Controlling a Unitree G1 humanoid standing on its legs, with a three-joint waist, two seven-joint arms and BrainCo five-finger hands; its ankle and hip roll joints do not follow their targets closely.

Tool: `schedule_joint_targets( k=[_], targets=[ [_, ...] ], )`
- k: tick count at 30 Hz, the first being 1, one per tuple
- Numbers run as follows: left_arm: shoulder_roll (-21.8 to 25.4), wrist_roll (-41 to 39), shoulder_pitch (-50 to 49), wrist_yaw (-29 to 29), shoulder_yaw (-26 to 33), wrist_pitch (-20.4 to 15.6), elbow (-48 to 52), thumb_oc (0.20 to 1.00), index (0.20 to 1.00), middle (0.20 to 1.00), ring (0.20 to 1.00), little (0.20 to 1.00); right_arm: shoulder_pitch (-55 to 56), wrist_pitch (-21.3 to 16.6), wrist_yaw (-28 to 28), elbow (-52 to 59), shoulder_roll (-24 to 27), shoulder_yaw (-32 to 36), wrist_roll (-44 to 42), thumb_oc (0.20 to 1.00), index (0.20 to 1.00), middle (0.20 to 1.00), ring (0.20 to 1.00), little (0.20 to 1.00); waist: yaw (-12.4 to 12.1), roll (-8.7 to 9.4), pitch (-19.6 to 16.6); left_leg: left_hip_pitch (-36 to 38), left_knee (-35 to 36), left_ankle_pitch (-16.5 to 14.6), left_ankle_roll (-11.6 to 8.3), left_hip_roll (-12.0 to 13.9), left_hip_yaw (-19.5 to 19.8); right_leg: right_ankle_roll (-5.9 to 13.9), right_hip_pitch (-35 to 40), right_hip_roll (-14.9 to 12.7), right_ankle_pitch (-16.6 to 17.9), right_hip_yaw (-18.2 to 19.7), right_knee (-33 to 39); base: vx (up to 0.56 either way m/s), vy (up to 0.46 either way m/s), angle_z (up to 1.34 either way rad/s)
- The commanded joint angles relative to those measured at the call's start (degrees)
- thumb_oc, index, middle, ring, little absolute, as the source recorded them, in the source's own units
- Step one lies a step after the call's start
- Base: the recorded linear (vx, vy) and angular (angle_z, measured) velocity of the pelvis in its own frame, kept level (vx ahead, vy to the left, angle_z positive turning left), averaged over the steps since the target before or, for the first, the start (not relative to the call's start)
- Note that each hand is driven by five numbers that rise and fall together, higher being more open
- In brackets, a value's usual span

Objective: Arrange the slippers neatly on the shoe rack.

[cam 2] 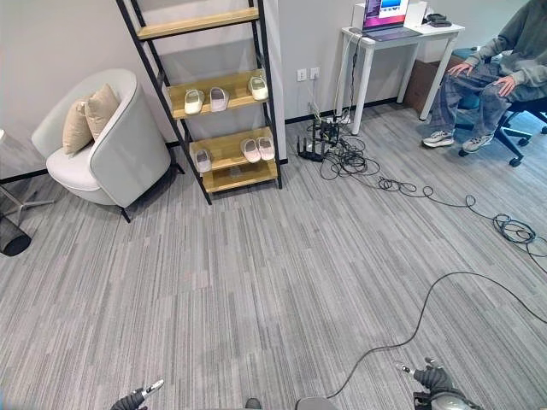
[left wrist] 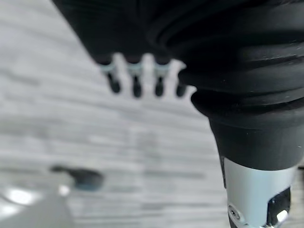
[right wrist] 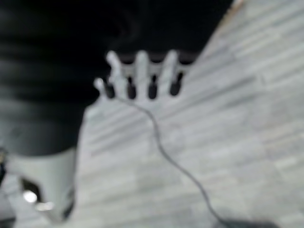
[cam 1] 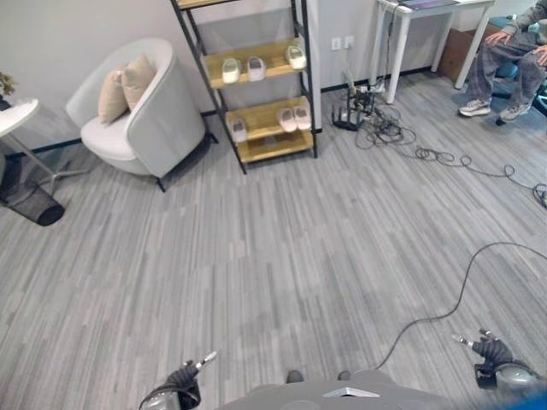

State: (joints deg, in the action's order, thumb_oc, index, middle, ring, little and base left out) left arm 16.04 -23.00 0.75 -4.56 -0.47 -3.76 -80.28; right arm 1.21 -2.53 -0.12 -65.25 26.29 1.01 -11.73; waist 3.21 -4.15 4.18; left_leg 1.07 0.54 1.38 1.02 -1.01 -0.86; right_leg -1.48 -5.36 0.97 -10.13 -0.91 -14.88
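A black-framed shoe rack (cam 1: pixel 261 145) with wooden shelves stands against the far wall. Its middle shelf holds a white slipper (cam 1: pixel 231 70), a pinkish one (cam 1: pixel 255 67) and another white one (cam 1: pixel 296 56) off to the right. On the lower shelf a single slipper (cam 1: pixel 238 129) lies left of a pink pair (cam 1: pixel 294 118). My left hand (cam 1: pixel 181 386) and right hand (cam 1: pixel 493 354) hang low at the near edge, far from the rack. Both are open and empty, their fingers (left wrist: pixel 135 78) (right wrist: pixel 142 76) straight over the grey floor.
A light armchair (cam 1: pixel 141 115) with two cushions stands left of the rack, with a round white table (cam 1: pixel 15 115) and black bin (cam 1: pixel 34 205) further left. A white desk (cam 2: pixel 397 38), a cable tangle (cam 1: pixel 376 120) and a seated person (cam 2: pixel 491 77) are at the right.
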Motion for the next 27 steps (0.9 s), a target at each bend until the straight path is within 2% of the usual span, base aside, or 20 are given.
schedule_joint_targets(
  k=[1, 2, 11, 14, 17, 22, 23, 25, 26, 27],
  targets=[
    [1.3, 5.2, 0.5, 1.1, 0.2, -0.1, -1.3, 1.000, 1.000, 1.000, 1.000, 1.000, -1.7, -0.6, 0.8, -2.5, -2.5, -4.1, -1.0, 1.000, 1.000, 1.000, 1.000, 1.000, -0.6, 3.61, -1.3, 1.3, 4.5, -0.2, -3.26, 2.4, 3.2, 7.36, 12.7, -4.3, 7.5, 0.7, 19.9, 0.00, 0.000, 0.00],
    [0.9, 7.4, 0.6, 1.1, -1.0, 0.3, -1.8, 1.000, 1.000, 1.000, 1.000, 1.000, -2.1, -0.1, 1.4, -4.5, -3.5, -5.7, -0.5, 1.000, 1.000, 1.000, 1.000, 1.000, -0.7, 3.72, -1.3, 1.3, 4.5, -0.2, -3.30, 2.4, 3.0, 7.32, 12.6, -4.3, 7.6, 0.8, 19.9, 0.00, 0.000, 0.00],
    [0.0, 7.6, 0.6, 1.4, -2.1, 0.4, -1.2, 1.000, 1.000, 1.000, 1.000, 1.000, -0.9, 2.2, 3.4, -12.9, -8.4, -6.3, -3.1, 1.000, 1.000, 1.000, 1.000, 1.000, -0.2, 4.45, -1.1, 1.3, 4.5, 0.2, -3.72, 3.0, 2.4, 6.65, 12.3, -3.7, 7.4, 1.1, 19.9, 0.02, -0.068, -0.02],
    [-1.2, 8.9, 0.8, 1.5, -3.8, 0.4, -1.1, 1.000, 1.000, 1.000, 1.000, 1.000, -1.4, 2.3, 3.4, -12.5, -9.3, -7.5, -2.6, 1.000, 1.000, 1.000, 1.000, 1.000, 0.2, 4.46, -0.9, 1.2, 4.5, 0.3, -3.83, 3.2, 2.0, 6.47, 12.0, -3.4, 7.5, 1.5, 19.9, -0.01, -0.093, -0.06],
    [-2.8, 13.5, 1.2, 2.1, -7.2, 0.6, -1.1, 1.000, 1.000, 1.000, 1.000, 1.000, -2.4, 2.1, 2.5, -11.5, -10.4, -9.6, -0.2, 1.000, 1.000, 1.000, 1.000, 1.000, 0.8, 4.17, -0.6, 1.2, 4.5, 0.3, -4.10, 3.5, 1.5, 6.39, 12.1, -3.3, 7.4, 1.9, 19.9, 0.01, -0.101, -0.06],
    [-3.4, 15.8, 2.5, 3.5, -10.1, 0.6, 1.0, 1.000, 1.000, 1.000, 1.000, 1.000, -3.6, 2.0, 1.7, -9.6, -10.3, -11.2, 1.7, 1.000, 1.000, 1.000, 1.000, 1.000, 1.8, 3.54, 1.4, 1.9, 4.5, 0.5, -4.24, 4.6, 1.3, 5.18, 9.2, -2.2, 5.2, 3.7, 13.4, 0.04, -0.106, -0.09],
    [-3.3, 15.6, 2.8, 3.7, -10.3, 0.4, 1.4, 1.000, 1.000, 1.000, 1.000, 1.000, -3.6, 2.0, 1.6, -9.9, -10.1, -11.1, 1.7, 1.000, 1.000, 1.000, 1.000, 1.000, 2.0, 3.64, 1.9, 1.5, 3.3, 0.2, -4.38, 4.8, 1.3, 4.97, 8.6, -2.0, 4.9, 4.0, 12.4, 0.03, -0.119, -0.08],
    [-3.2, 14.8, 3.3, 3.7, -10.8, -0.2, 3.4, 1.000, 1.000, 1.000, 1.000, 1.000, -3.0, 2.0, 1.2, -10.9, -9.4, -10.3, 1.5, 1.000, 1.000, 1.000, 1.000, 1.000, 1.9, 4.46, 3.9, -3.0, -6.5, -2.5, -4.97, 4.5, 1.0, 4.08, 8.3, -2.2, 4.1, 4.3, 11.2, 0.02, -0.138, -0.05],
    [-3.2, 14.8, 3.3, 3.7, -10.8, -0.2, 3.4, 1.000, 1.000, 1.000, 1.000, 1.000, -3.0, 2.0, 1.2, -10.9, -9.4, -10.3, 1.5, 1.000, 1.000, 1.000, 1.000, 1.000, 1.9, 4.44, 3.8, -3.2, -6.8, -2.6, -4.96, 4.5, 1.0, 4.08, 8.2, -2.2, 4.1, 4.3, 11.2, 0.03, -0.114, 0.03],
    [-3.3, 14.1, 3.9, 4.1, -11.4, -0.6, 4.7, 1.000, 1.000, 1.000, 1.000, 1.000, -2.6, 2.1, 0.9, -11.5, -8.6, -9.0, 1.2, 1.000, 1.000, 1.000, 1.000, 1.000, 1.8, 5.12, 5.8, -7.8, -15.0, -1.2, -6.06, 4.3, 0.0, 3.52, 9.1, -2.5, 3.9, 3.7, 11.4, 0.07, -0.102, 0.05]
  ],
)
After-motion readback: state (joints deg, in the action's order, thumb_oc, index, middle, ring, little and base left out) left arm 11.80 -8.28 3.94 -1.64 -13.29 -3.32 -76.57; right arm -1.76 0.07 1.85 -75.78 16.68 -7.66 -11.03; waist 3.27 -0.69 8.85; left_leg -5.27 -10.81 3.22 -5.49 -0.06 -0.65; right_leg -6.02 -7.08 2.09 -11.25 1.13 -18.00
